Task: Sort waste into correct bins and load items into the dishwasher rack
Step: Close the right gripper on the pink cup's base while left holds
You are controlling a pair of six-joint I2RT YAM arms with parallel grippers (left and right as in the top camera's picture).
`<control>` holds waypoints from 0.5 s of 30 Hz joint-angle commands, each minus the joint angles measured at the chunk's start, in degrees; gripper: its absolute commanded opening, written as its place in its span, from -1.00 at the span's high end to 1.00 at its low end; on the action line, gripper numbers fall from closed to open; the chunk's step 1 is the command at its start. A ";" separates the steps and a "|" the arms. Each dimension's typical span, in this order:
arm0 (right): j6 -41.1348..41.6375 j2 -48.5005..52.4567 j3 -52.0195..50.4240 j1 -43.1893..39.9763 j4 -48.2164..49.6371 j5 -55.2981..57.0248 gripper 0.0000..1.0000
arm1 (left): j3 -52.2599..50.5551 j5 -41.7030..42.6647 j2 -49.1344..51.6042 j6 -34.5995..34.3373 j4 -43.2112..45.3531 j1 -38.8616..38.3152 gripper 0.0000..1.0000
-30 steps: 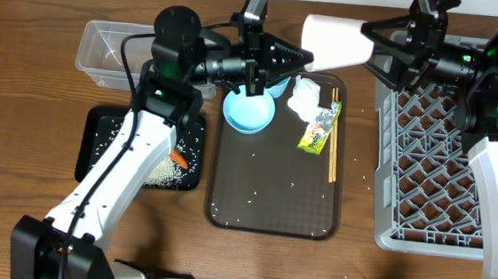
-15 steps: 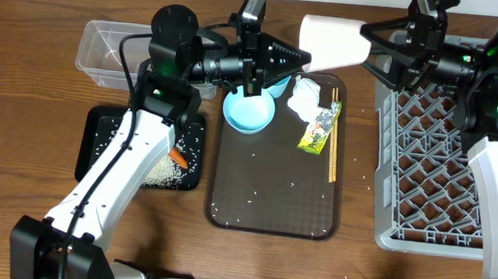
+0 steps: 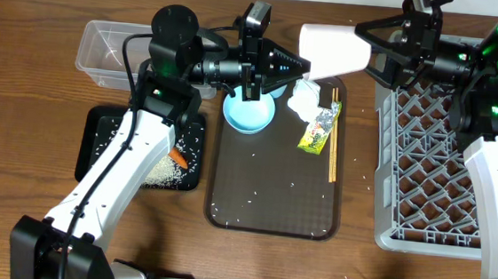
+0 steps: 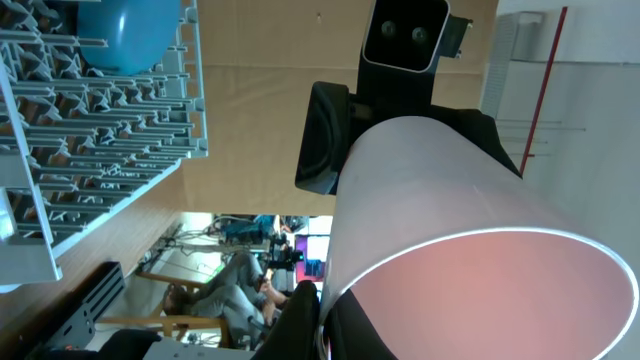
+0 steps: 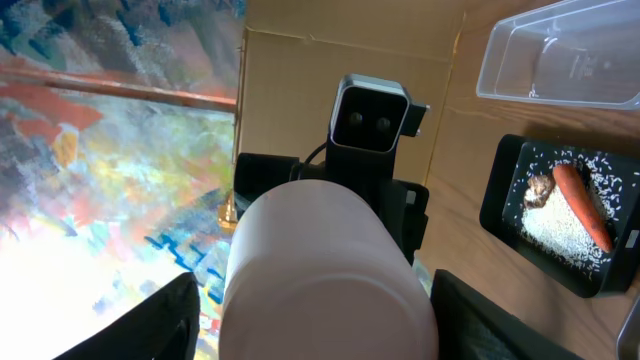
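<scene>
Item: pinkish-white plastic cup (image 3: 332, 50), lying on its side in the air over the far right corner of the flat brown serving tray (image 3: 272, 190), near the far edge of the table (image 3: 23, 68). Holder: my left gripper (image 3: 303, 65), pinched shut on the cup's rim, as before. Change: my right gripper (image 3: 364, 47) has edged toward the cup from above the large grey lattice dishwasher rack (image 3: 434, 163), and its fingers have spread wider. They now stand astride the cup's closed base, apparently not yet pressing it. Meaning, as I judge it: the hand-over is set up, and racking this cup waits on my right fingers closing.
</scene>
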 commanded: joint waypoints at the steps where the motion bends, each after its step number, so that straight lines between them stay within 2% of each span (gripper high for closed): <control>1: 0.46 0.50 0.37 0.96 0.17 -0.57 -0.29 | 0.57 1.73 -0.33 -0.55 0.39 0.24 0.88; 15: 1.11 0.50 0.37 1.70 0.15 -4.92 -0.26 | 0.57 1.60 -0.33 -0.55 0.39 0.66 0.88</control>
